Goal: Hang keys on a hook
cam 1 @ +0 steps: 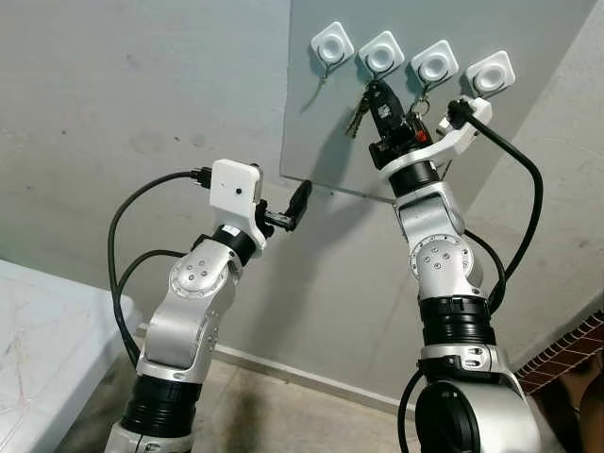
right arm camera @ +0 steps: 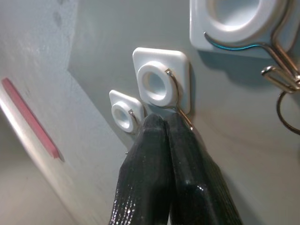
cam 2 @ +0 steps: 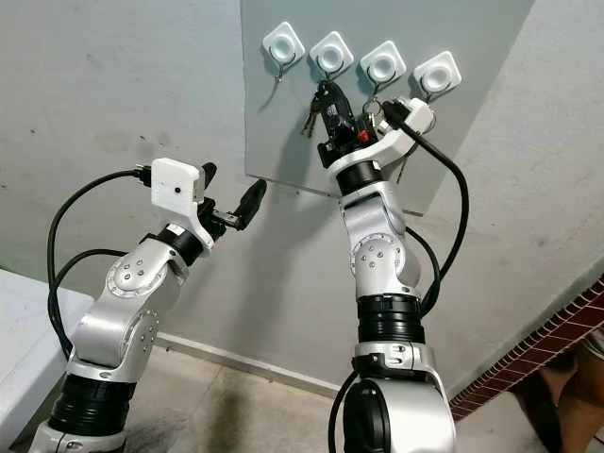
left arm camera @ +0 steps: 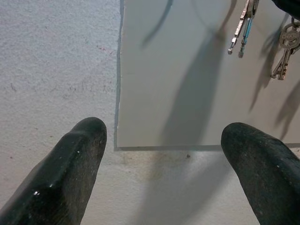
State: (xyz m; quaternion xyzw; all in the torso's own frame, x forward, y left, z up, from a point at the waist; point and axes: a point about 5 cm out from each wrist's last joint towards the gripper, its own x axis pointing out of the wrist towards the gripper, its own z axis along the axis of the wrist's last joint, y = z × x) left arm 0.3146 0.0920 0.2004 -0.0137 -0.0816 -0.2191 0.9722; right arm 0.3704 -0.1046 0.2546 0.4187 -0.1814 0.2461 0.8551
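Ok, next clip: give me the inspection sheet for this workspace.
Surface: grey panel fixed on a wall.
Job's things: four white hooks; keys hang at the second hook by the right gripper; another key bunch hangs beside them.
Clutter: nothing seen.
Grippers: right gripper shut, tips just under the second hook; left gripper open, below the panel's lower edge.
Cables: black cable loops from the right wrist.
Surroundings: dark red strip with a pale grid, white tabletop.

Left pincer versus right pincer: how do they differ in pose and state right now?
The left pincer is open, its fingers spread, held low beside the grey wall panel's bottom edge; the right pincer is shut and raised up under the second white square hook. The left holds nothing; a bunch of metal keys dangles at the right one. Both point at the panel.
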